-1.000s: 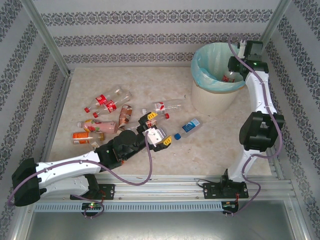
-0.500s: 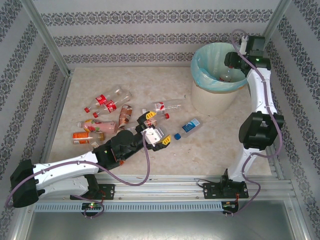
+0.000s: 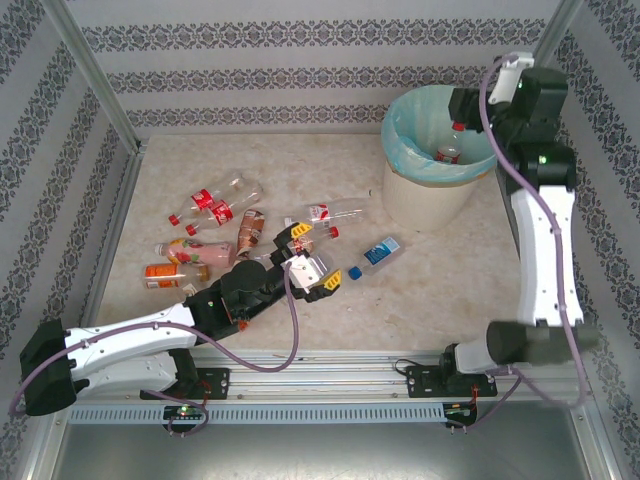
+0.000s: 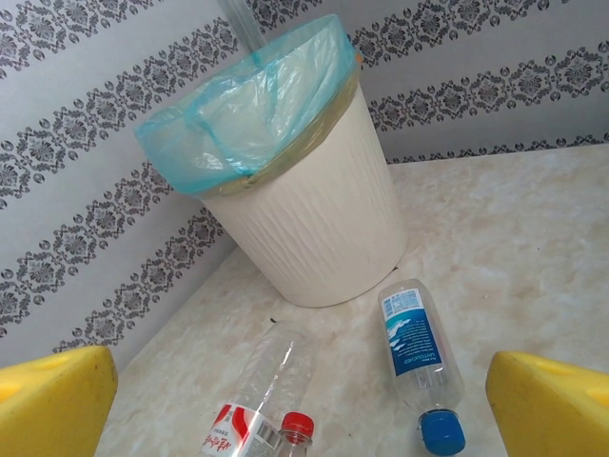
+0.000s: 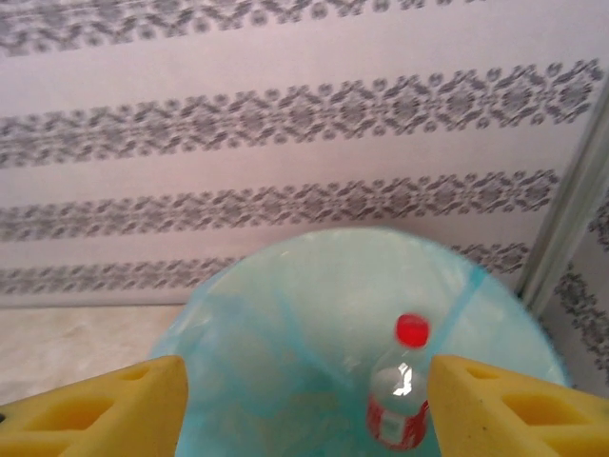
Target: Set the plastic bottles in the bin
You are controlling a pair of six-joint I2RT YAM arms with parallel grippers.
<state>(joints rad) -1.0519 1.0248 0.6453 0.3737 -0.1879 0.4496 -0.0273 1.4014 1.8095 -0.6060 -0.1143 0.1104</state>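
The right gripper [image 5: 306,381] hung with fingers apart above the round cream-white bin with turquoise liner [image 3: 420,195], far right; a red-capped clear plastic bottle [image 5: 400,400] sat inside. The left gripper [image 4: 304,409], fingers wide apart, faced a blue-labelled clear bottle [image 4: 419,352] lying mid-table.

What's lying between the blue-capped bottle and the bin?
Nothing. In the left wrist view, only a short strip of bare tabletop separates the blue-capped bottle from the bin.

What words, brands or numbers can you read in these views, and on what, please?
No text is legible.
Blue-labelled bottle: white print, too blurred.
Red-labelled bottle beside it: lettering blurred and cropped.
Red-capped bottle inside the bin: label blurred.
Bottle cluster on the table: labels too small.
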